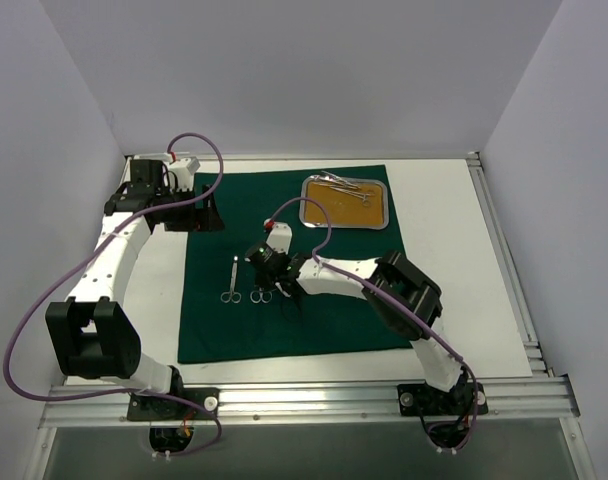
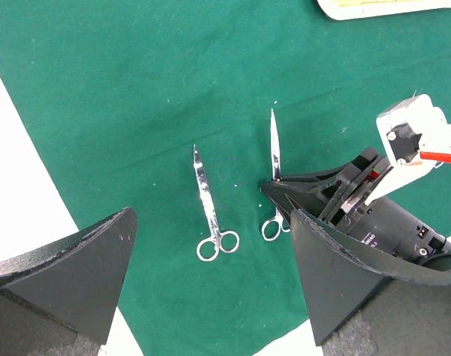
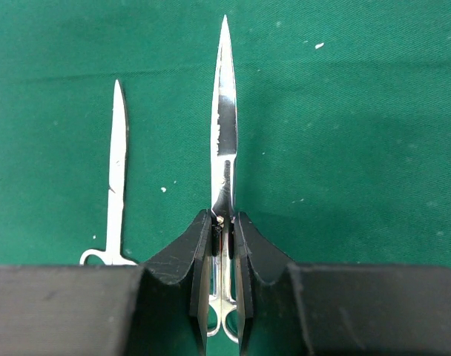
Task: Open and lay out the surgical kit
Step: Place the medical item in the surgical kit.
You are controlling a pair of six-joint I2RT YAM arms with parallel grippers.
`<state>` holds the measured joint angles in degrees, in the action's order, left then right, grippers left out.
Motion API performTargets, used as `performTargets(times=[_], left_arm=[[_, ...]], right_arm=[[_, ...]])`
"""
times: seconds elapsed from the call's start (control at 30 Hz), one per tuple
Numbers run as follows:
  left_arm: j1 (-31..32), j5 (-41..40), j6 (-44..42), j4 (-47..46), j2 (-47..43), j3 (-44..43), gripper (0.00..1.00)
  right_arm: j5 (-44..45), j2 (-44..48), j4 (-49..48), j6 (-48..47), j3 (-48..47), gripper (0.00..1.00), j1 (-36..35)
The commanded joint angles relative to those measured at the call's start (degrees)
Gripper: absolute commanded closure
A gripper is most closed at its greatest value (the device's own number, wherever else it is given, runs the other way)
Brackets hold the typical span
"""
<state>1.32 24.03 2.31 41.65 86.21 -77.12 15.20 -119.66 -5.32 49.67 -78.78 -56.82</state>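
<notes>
The dark green drape [image 1: 314, 320] lies spread flat on the table. The steel tray [image 1: 334, 210] with tan liner sits on its back right corner, with slim silver instruments [image 1: 342, 183] in it. One pair of scissors [image 1: 230, 281] lies free on the drape. My right gripper [image 1: 261, 262] is shut on a second pair of scissors [image 3: 225, 126] at the pivot, low on the cloth, parallel to the first pair [image 3: 117, 163]. My left gripper [image 1: 199, 212] is open and empty above the drape's back left edge; in its wrist view both pairs [image 2: 208, 204] [image 2: 274, 144] show.
White table [image 1: 454, 270] shows round the drape. Grey walls close in at left, right and back. A metal rail [image 1: 314, 400] runs along the near edge. The right arm [image 1: 404, 290] lies across the drape's right half.
</notes>
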Motion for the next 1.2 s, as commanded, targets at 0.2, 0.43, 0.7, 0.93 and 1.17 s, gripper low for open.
performTargets(times=[0.2, 0.43, 0.7, 0.93, 1.17], left_arm=[[-1.0, 1.9, -0.6, 0.5, 0.1, -2.0, 0.06], [-1.0, 2.2, -0.5, 0.5, 0.2, -2.0, 0.06], [-1.0, 2.3, -0.6, 0.5, 0.5, -2.0, 0.06], [-1.1, 2.3, -0.6, 0.6, 0.4, -2.0, 0.06], [-1.1, 2.4, -0.6, 0.5, 0.9, -2.1, 0.06]], right_arm=[[3.2, -0.7, 1.3, 1.0, -0.7, 1.00, 0.7], [3.5, 0.6, 2.0, 1.0, 0.9, 1.00, 1.0], [3.3, 2.8, 1.6, 1.1, 3.8, 1.00, 1.4], [4.0, 3.9, 2.2, 0.4, 5.0, 1.00, 2.1], [3.0, 4.0, 2.2, -1.2, 4.8, 1.00, 2.7]])
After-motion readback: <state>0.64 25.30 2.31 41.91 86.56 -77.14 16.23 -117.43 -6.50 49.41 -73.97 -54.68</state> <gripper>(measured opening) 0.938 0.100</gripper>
